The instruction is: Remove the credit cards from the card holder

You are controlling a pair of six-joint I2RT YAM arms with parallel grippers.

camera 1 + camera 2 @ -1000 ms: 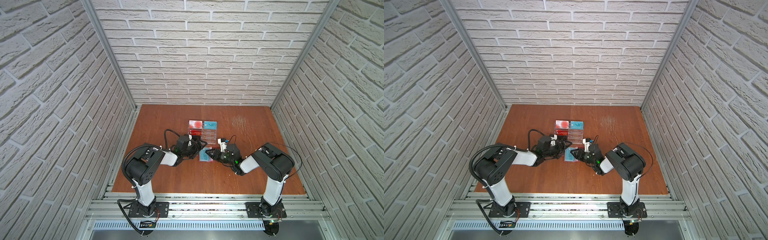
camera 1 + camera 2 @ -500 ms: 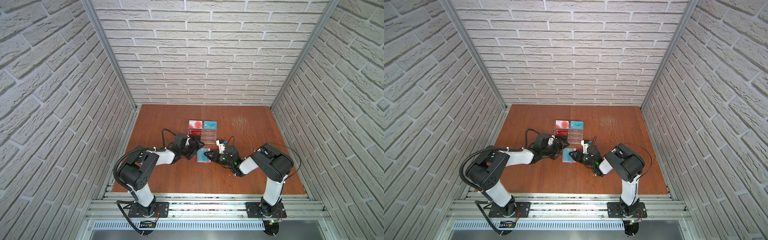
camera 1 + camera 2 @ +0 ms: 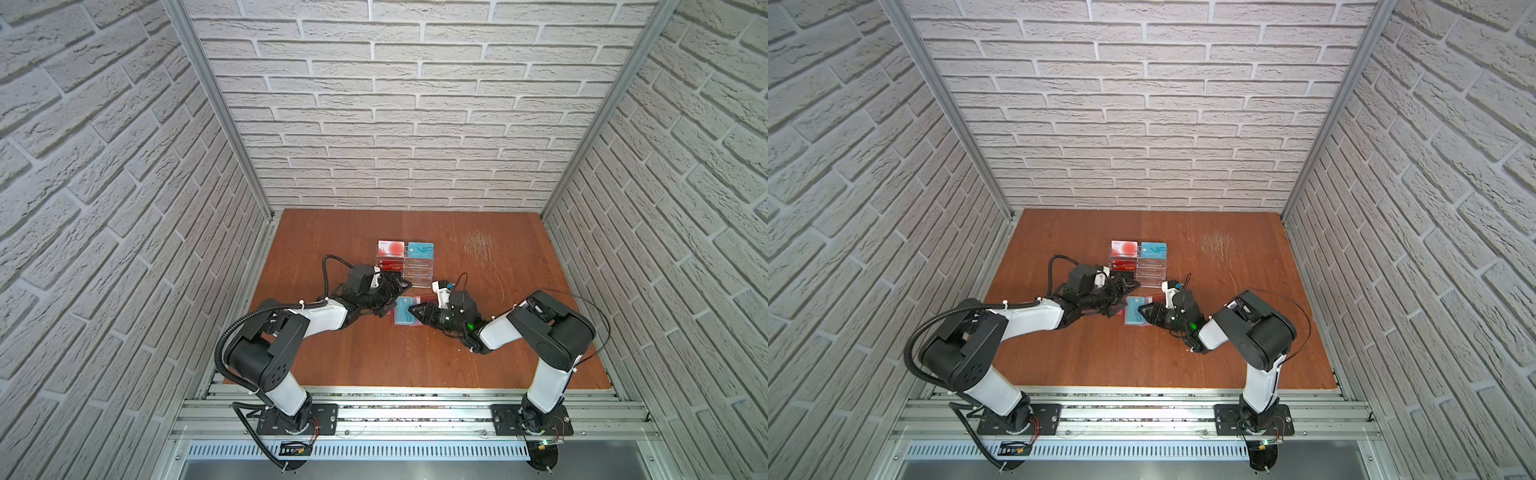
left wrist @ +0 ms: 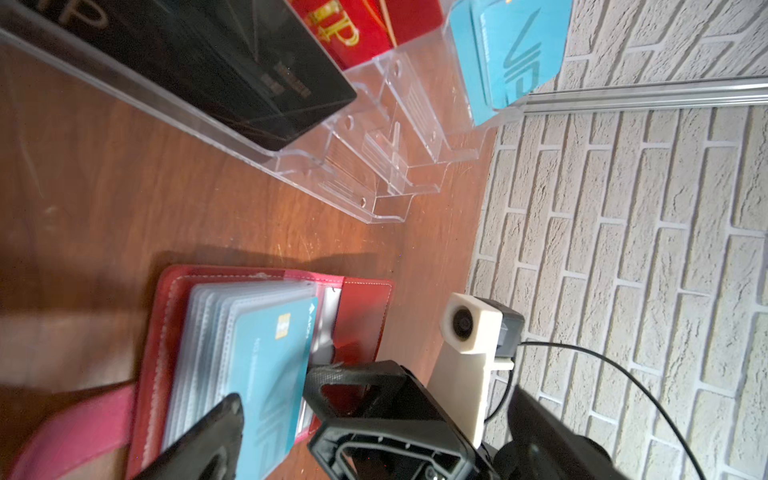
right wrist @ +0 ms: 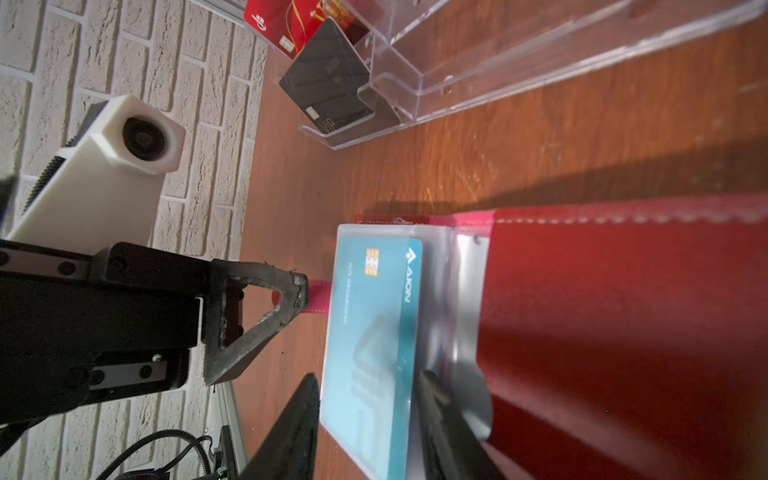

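The card holder (image 3: 426, 299) (image 3: 1157, 297) is a red wallet lying open on the table, below the clear stand. A teal credit card (image 3: 401, 312) (image 4: 274, 357) (image 5: 374, 311) sits in its top clear sleeve. My right gripper (image 3: 411, 311) (image 3: 1142, 309) (image 5: 365, 432) reaches in from the right, its two fingers closed across the sleeve pages, one on each long side of the teal card. My left gripper (image 3: 398, 297) (image 3: 1128, 297) hovers wide open at the holder's left edge. One of its fingers (image 5: 257, 311) stands just beside the red snap tab, holding nothing.
A clear acrylic tiered stand (image 3: 417, 277) (image 4: 374, 166) (image 5: 457, 62) stands just behind the holder with red, teal and black cards in it. Brick-patterned walls close in three sides. Bare wooden tabletop (image 3: 478, 353) lies to the front and right.
The left arm's elbow has swung outward and lower, and its open gripper has shifted slightly left and back. The right gripper and the holder have shifted slightly to the left.
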